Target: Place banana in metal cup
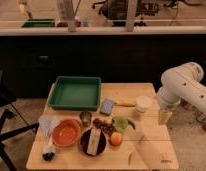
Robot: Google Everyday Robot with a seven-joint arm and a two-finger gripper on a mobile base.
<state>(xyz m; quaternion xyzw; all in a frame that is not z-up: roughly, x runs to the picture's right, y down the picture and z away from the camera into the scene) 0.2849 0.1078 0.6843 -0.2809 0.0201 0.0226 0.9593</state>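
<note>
The banana [125, 104] is slim and pale yellow. It lies on the wooden table [151, 150] between a blue rectangular pad [107, 106] and a white cylindrical container [142, 105]. The metal cup [85, 118] is small and silvery with a dark inside. It stands left of the pad, just behind the orange bowl [66, 132]. My white arm [182, 89] comes in from the right. The gripper [164, 116] hangs at the table's right edge, right of the white container and apart from the banana.
A green tray [75, 93] sits at the back left of the table. A dark round dish [93, 141], a round orange fruit [115, 139], a green leafy item [123, 123] and dark red fruit [101, 123] lie in front. A white cloth [46, 125] is at left.
</note>
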